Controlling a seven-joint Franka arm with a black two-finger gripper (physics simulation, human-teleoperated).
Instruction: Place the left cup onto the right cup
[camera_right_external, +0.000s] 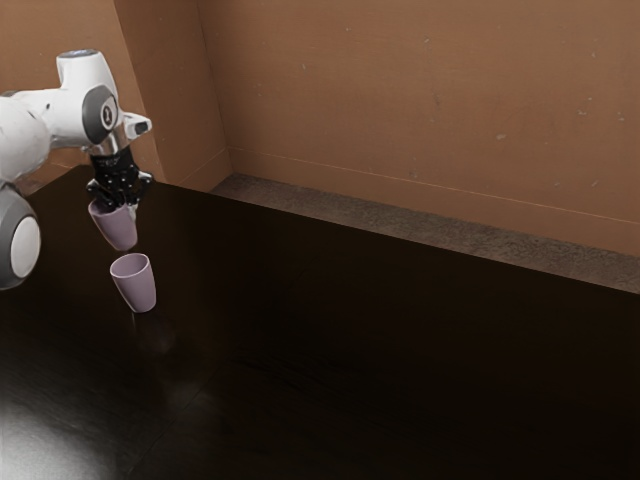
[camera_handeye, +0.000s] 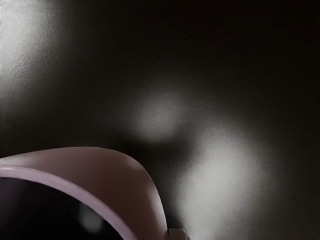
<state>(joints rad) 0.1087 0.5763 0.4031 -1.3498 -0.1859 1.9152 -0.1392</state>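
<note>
Lilac, the held cup (camera_right_external: 116, 229) hangs with its rim pinched in the tool (camera_right_external: 117, 206), just above the standing cup (camera_right_external: 133, 283).

We find no legible text, label, brand, number or sign on any surface in either view at this moment.

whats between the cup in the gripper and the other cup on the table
Nothing. In the exterior view the held cup in the gripper hangs apart from the standing cup; the short gap between them shows only dark table.
</note>
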